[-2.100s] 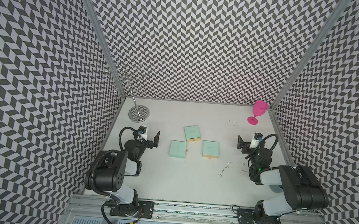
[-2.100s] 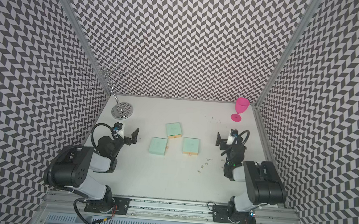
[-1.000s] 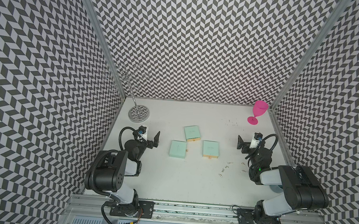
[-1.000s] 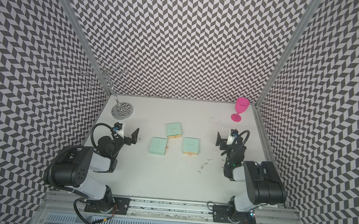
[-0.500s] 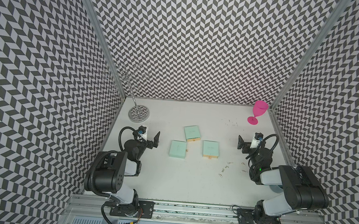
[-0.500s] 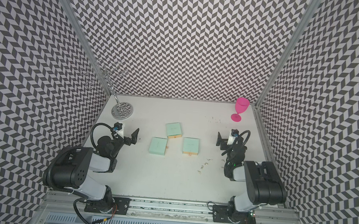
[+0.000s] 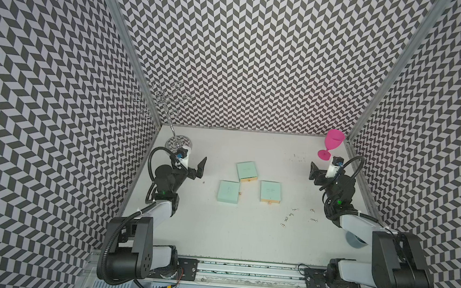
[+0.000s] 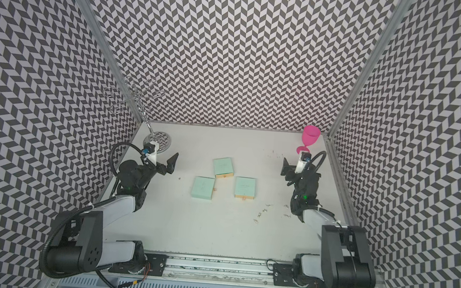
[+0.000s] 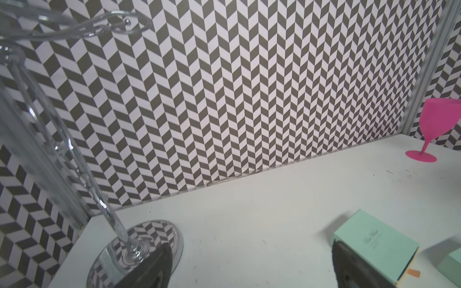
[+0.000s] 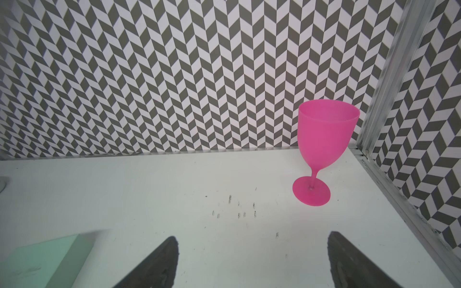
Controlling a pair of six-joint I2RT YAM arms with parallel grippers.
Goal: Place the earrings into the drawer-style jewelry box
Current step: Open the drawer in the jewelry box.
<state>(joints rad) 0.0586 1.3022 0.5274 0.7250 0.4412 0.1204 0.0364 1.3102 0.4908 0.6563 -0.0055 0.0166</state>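
Earrings (image 7: 294, 210) lie scattered on the table (image 7: 239, 235), between the three mint jewelry boxes (image 7: 270, 191) and your right arm, none in a box yet. Your right pincer (image 10: 252, 237) stands wide, holding nothing, facing the pink goblet (image 10: 321, 144). Your left pincer (image 9: 252, 269) gapes wide too, empty, beside the chrome stand (image 9: 134, 246).

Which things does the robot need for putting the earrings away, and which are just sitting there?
For the job:
- the earrings, tiny silvery bits
- the three mint jewelry boxes

Just lying about:
- the pink goblet
- the chrome wire stand
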